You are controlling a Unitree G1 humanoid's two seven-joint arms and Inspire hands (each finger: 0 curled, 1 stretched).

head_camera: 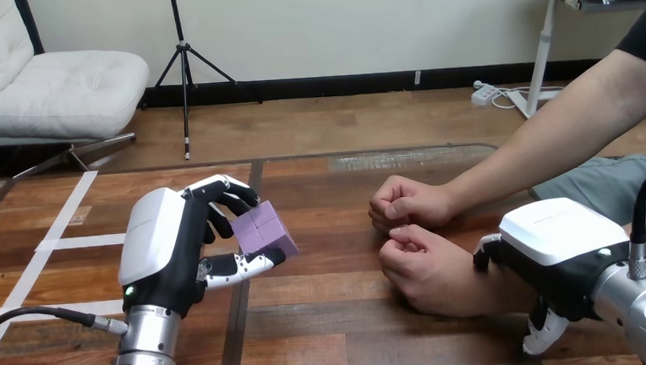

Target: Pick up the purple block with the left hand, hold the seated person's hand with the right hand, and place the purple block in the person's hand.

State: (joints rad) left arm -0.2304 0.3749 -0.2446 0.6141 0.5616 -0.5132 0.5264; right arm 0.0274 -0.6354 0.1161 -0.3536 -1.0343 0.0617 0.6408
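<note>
Pickup done: purple block [263, 230] is held aloft by the curled fingers and thumb of the left hand [158, 243], right hand [561, 244] is set against the person's wrist [472, 285], grip impossible to tell, and the person's hand [422, 265] just ahead of it, fisted, is not yet given the block.

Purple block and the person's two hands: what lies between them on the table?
Only bare table lies between the purple block, held in the left hand, and the person's hands, in the head view.
</note>
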